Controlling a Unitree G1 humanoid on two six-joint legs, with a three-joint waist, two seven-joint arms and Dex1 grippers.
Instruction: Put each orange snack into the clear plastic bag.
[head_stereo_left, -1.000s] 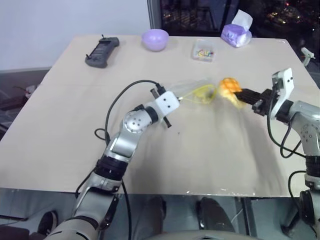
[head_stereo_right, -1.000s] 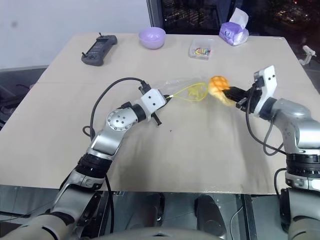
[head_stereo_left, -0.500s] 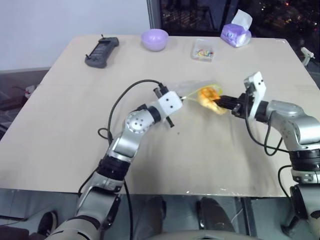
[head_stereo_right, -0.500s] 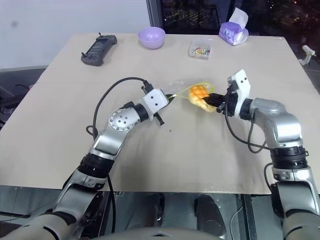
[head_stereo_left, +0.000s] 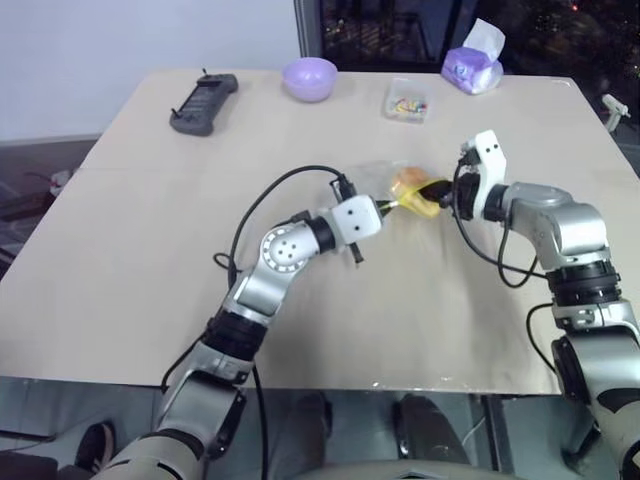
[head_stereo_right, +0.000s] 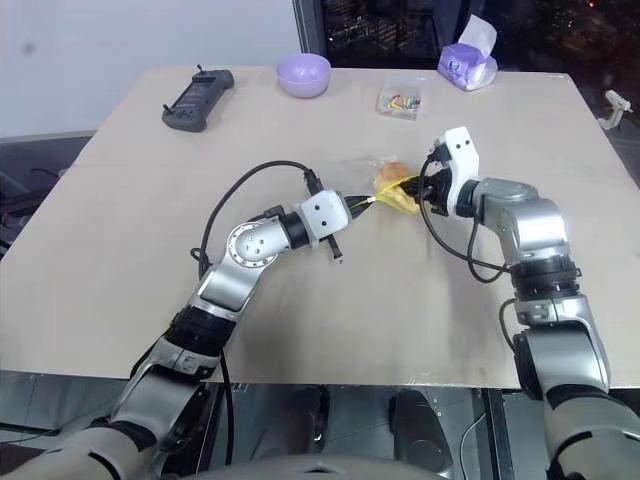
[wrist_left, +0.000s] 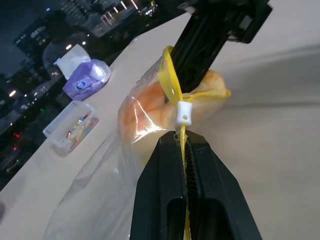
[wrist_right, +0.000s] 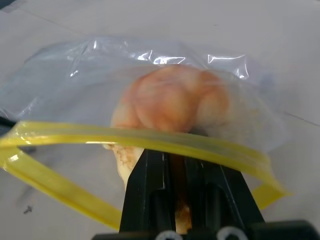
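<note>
With the left claw (wrist_left: 186, 150) pinched shut on the clear plastic bag's (wrist_left: 100, 195) zip strip, the right claw (wrist_right: 175, 165), clamped on the orange snack (wrist_right: 175, 100), needed to push deep before releasing.

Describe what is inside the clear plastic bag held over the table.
Inside the clear plastic bag sits the orange snack, pushed in through the yellow zip mouth by the right gripper. Its underside is hidden by the fingers and the zip strip.
</note>
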